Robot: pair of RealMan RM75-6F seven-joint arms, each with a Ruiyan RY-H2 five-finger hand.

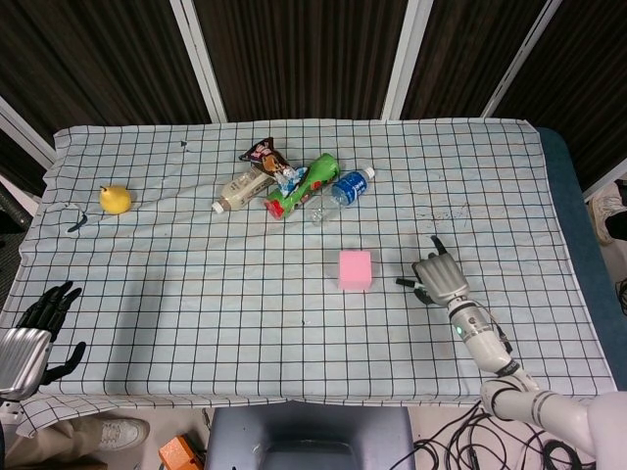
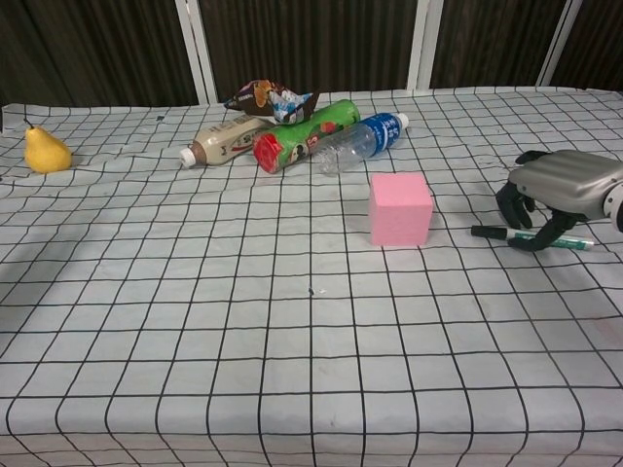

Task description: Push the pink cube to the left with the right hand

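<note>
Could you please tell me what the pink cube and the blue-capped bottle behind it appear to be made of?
The pink cube looks like foam or soft plastic: matte, uniform faces without gloss, though the pictures cannot settle it. The bottle appears to be thin clear plastic: its body is see-through with glints, wrapped in a blue label.
</note>
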